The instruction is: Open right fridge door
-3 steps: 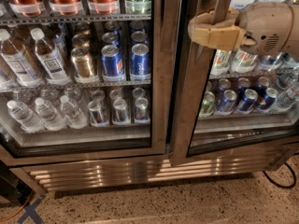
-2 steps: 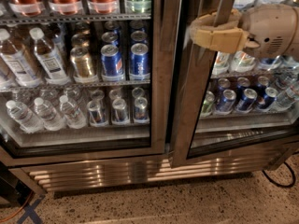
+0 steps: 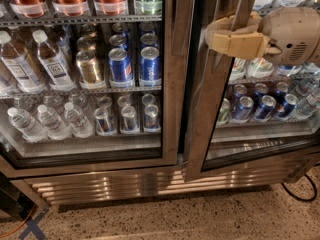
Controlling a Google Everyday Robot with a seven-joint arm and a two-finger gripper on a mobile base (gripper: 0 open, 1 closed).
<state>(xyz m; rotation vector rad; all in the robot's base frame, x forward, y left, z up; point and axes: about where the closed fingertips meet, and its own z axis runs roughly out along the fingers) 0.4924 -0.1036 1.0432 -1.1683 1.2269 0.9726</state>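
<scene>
Swung out a touch further than a second ago: the right fridge door, lower corner hanging past the base grille, with a dark gap beside the left door. Parked at 2 o'clock in the view: the gripper, fingers clenched around the handle of that door. Filling nearly the whole view: the fridge, with blue cans near centre and more cans at 3 o'clock behind the tilted glass. At 6 o'clock, speckled floor.
</scene>
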